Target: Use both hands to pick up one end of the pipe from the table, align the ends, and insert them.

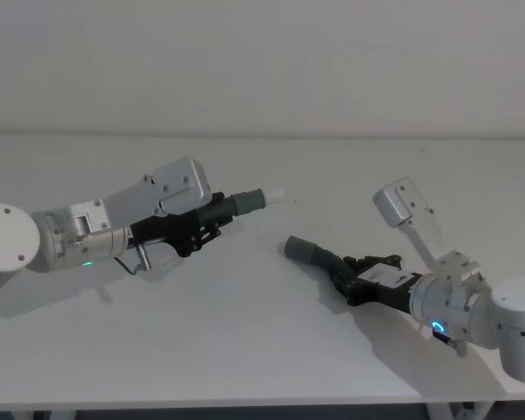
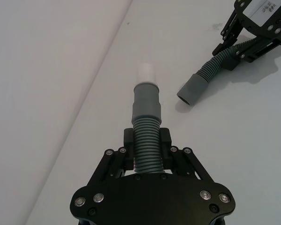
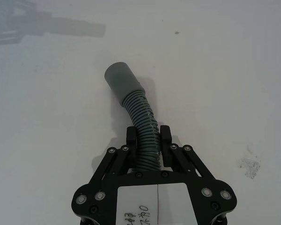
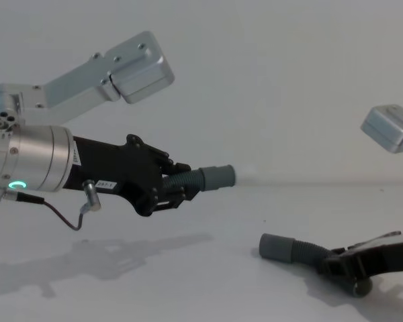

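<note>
The left black parallel-jaw gripper [image 1: 206,225] clamped a raised grey corrugated hose [image 1: 241,205]. The right gripper [image 1: 341,271] clamped the second hose [image 1: 322,257] low at the white table [image 1: 262,350], toward its right edge. The flexible ribs could skew the cuffs [image 1: 299,248] and jam insertion.

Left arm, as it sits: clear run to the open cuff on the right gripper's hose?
Probably yes. The left gripper, shut on the left hose, hangs above the table; nothing stands between that hose's white tip and the cuff of the right hose, held low by the right gripper.
</note>
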